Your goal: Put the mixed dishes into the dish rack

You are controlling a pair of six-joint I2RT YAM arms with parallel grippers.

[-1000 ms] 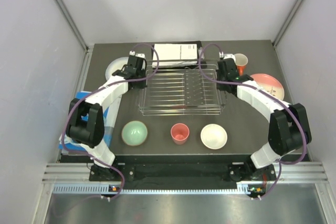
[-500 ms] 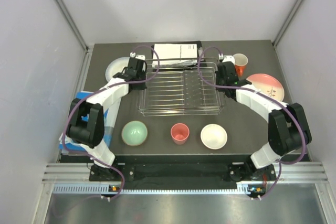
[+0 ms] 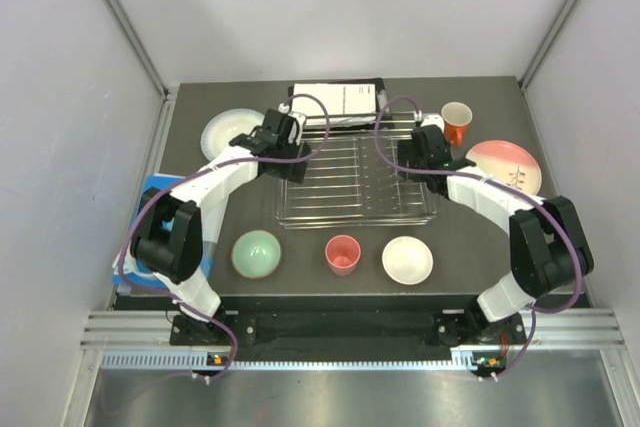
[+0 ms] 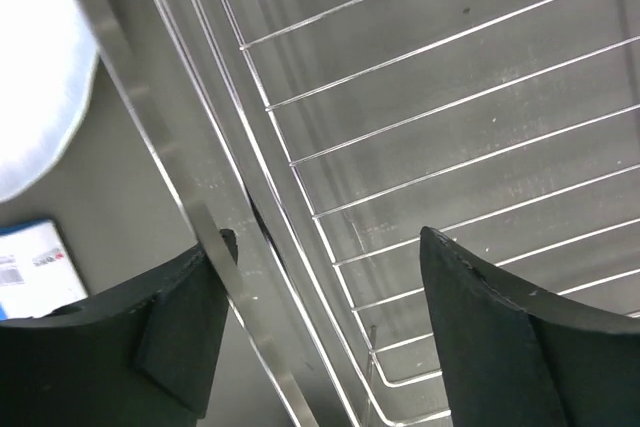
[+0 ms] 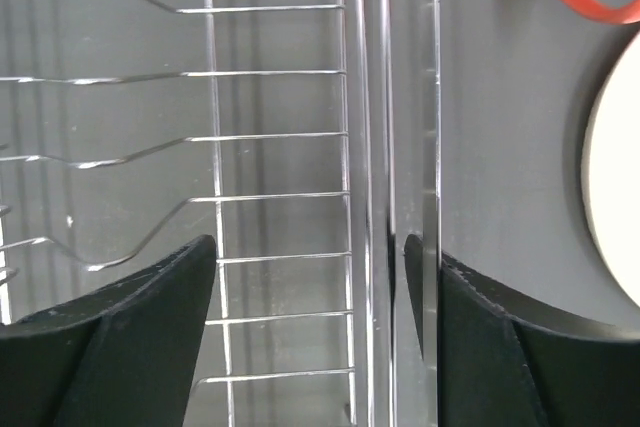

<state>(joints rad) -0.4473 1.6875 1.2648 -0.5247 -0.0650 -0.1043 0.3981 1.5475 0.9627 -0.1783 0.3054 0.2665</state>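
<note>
Straddling the dish rack (image 3: 355,179)
Jaws of left gripper (image 4: 320,347) and right gripper (image 5: 312,339) stood apart astride its rims; uneven pulls could skew it.

Pale walls (image 3: 350,7), dark tabletop (image 3: 300,247)

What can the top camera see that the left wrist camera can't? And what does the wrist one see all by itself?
Only the top camera shows the mint-green bowl, the small pink cup, the white bowl, the orange mug and the pale pink plate. Only the left wrist camera shows, close up, the left gripper open, with one finger on each side of the rack's side wires. Both show the dish rack and the white plate.
</note>
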